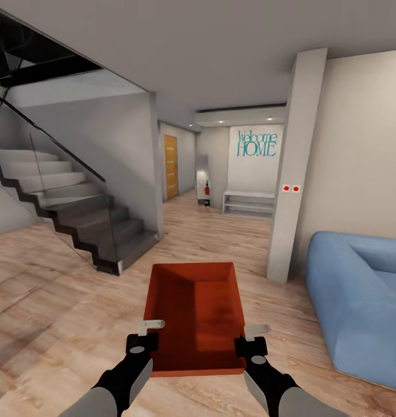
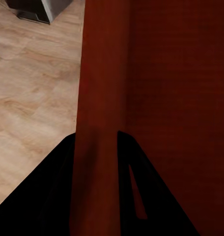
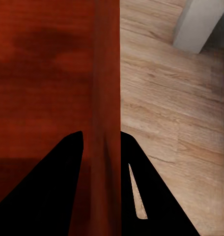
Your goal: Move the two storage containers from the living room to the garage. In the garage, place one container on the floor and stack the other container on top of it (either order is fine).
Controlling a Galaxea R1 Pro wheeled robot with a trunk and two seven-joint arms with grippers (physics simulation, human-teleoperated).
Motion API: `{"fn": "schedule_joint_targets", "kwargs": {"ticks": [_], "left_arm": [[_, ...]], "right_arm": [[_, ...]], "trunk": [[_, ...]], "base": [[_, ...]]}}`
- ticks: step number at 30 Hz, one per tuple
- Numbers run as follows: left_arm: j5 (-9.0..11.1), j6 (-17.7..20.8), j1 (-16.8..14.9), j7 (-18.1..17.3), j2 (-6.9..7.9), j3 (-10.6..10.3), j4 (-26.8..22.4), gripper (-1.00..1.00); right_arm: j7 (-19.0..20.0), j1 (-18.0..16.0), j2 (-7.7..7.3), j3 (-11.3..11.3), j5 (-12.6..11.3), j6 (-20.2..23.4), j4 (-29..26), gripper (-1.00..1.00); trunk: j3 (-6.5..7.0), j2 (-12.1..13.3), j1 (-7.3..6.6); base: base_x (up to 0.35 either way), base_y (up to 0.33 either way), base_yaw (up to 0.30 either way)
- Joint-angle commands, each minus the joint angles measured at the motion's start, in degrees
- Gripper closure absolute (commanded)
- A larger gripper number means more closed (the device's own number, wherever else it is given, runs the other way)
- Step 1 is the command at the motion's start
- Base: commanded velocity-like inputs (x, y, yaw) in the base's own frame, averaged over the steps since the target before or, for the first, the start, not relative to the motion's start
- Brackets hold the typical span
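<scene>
1. Floorboards (image 1: 59, 289) of light wood are being shown underneath, with a staircase (image 1: 65, 214) behind a glass panel off to the left, a grey pillar (image 1: 293, 174) and a blue sofa (image 1: 360, 301) to the right, and a hallway with a "Welcome HOME" sign (image 1: 257, 143) straight ahead; the way toward the hallway is being left unblocked.
2. One storage container (image 1: 195, 315) is being carried above the floor in front of the trunk, its long axis pointing away from the robot toward the hallway and its open top facing up.
3. Its left wall is being pinched by the left gripper (image 2: 95, 162), one finger on each face.
4. Its right wall is being pinched likewise by the right gripper (image 3: 99, 162).
5. Two grippers and one container are being counted.
</scene>
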Motion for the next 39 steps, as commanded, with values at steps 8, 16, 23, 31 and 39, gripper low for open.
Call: {"fn": "schedule_joint_targets", "kwargs": {"ticks": [8,16,23,31,39], "left_arm": [[0.1,0.24,-0.02,0.27,-0.04,0.17,-0.27,1.0],[0.1,0.24,-0.02,0.31,-0.01,0.12,-0.32,1.0],[0.1,0.24,-0.02,0.32,0.07,0.13,-0.32,1.0],[0.1,0.24,-0.02,0.32,0.08,0.13,-0.32,1.0],[0.1,0.24,-0.02,0.32,0.08,0.12,-0.32,1.0]], "right_arm": [[-0.06,-0.07,0.44,-0.51,-0.65,-0.12,0.06,1.0],[-0.06,-0.07,0.44,-0.51,-0.57,-0.12,0.0,1.0],[-0.06,-0.07,0.44,-0.52,-0.57,0.0,-0.02,1.0],[-0.06,-0.07,0.44,-0.5,-0.56,-0.2,-0.03,1.0],[-0.06,-0.07,0.44,-0.5,-0.56,-0.2,-0.03,1.0]], "trunk": [[-0.08,-0.05,0.04],[-0.08,-0.05,0.04],[-0.08,-0.05,0.04],[-0.08,-0.05,0.04],[-0.08,-0.05,0.04]], "base": [[0.321,0.0,-0.282],[0.322,0.0,-0.048],[0.322,0.0,-0.001],[0.323,0.0,0.0],[0.324,0.0,0.0]]}}
